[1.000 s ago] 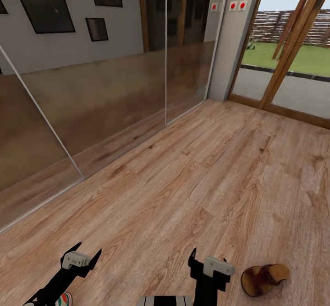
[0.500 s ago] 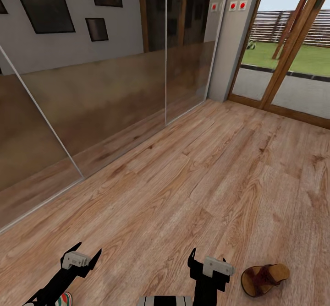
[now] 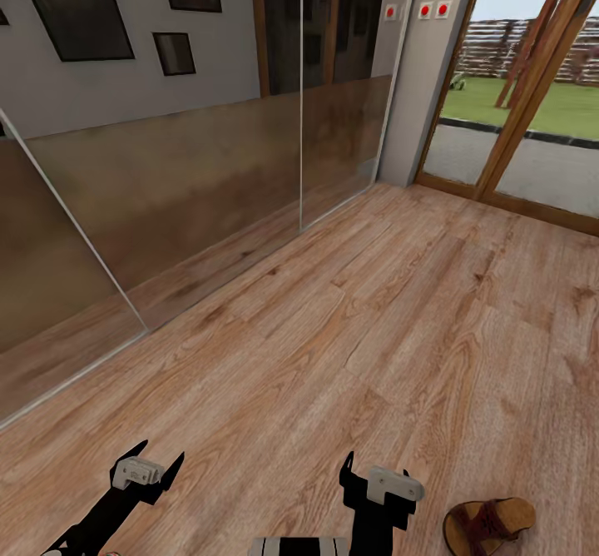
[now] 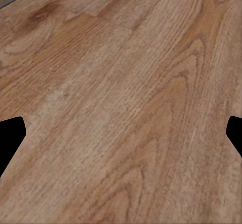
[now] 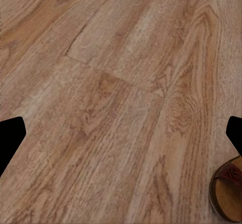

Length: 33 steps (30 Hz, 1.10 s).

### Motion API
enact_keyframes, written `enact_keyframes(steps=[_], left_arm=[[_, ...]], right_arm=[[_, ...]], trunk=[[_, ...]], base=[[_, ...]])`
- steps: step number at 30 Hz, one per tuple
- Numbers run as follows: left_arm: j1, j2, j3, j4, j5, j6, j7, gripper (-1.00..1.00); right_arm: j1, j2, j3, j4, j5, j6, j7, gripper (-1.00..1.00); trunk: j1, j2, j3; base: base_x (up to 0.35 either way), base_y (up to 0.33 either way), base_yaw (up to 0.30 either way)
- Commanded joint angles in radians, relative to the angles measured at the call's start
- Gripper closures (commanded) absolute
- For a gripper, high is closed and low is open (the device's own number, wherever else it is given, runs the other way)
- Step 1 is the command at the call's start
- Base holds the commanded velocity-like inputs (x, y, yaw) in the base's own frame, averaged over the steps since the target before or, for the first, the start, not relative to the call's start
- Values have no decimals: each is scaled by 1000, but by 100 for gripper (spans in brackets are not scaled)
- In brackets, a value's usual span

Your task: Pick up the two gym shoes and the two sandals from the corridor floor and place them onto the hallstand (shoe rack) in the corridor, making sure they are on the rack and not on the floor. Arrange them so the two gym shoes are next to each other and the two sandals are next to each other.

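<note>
On your left, the left gripper [image 3: 148,466] hangs spread and empty over bare floor [image 3: 333,331], with the glass panels [image 3: 166,198] beyond it as your hard edge. The right gripper [image 3: 374,477] is likewise spread, holding nothing. Just right of it lies 1 sandal [image 3: 488,524], flat on the floor: likely light and flexible, so pinch a strap or sole rim. Open floor stretches ahead toward the doorway [image 3: 524,123].
</note>
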Motion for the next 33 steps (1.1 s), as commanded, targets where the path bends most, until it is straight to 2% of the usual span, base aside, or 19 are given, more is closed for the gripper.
enact_keyframes(steps=[1,8,18,33], left_arm=[[-1,-1,4,0,-8,-5,-4,-100],[-1,-1,4,0,-8,-5,-4,-100],[-1,-1,4,0,-8,-5,-4,-100],[-1,-1,4,0,-8,-5,-4,-100]], right_arm=[[-1,0,2,-1,-5,-1,-5,-100],[-1,-1,4,-1,-5,-4,-5,-100],[-1,-1,3,-1,-5,-4,-6,-100],[-1,-1,3,-1,-5,-5,-6,-100]], trunk=[[0,0,-1],[0,0,-1],[0,0,-1],[0,0,-1]], base=[[61,0,0],[33,0,11],[5,0,166],[0,0,23]])
